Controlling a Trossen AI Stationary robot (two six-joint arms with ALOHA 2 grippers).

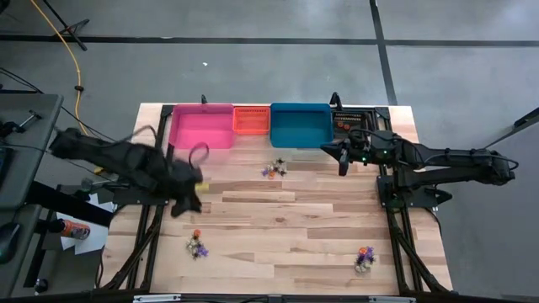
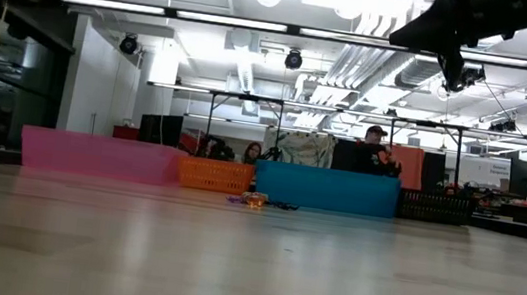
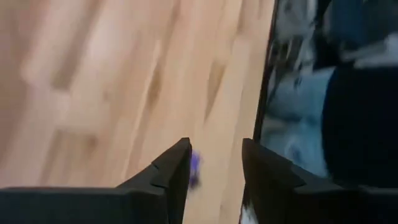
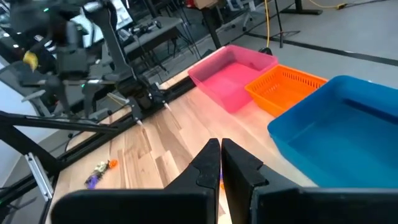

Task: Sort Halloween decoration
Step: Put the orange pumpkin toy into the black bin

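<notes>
The left pincer [image 3: 214, 171] hangs over the counter [image 1: 286, 219] with fingers parted, empty, above a purple trinket [image 3: 194, 167]; the right pincer [image 4: 220, 163] waits, closed and empty, near the blue bin [image 1: 301, 124].

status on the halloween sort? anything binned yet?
Done: nothing visibly binned; the pink bin and blue bin look empty, the orange basket does too. In hand: the left gripper is over the table's left edge, jaws apart, a purple trinket on the table well below. The right gripper waits shut by the blue bin. Left: three trinket clusters.
</notes>
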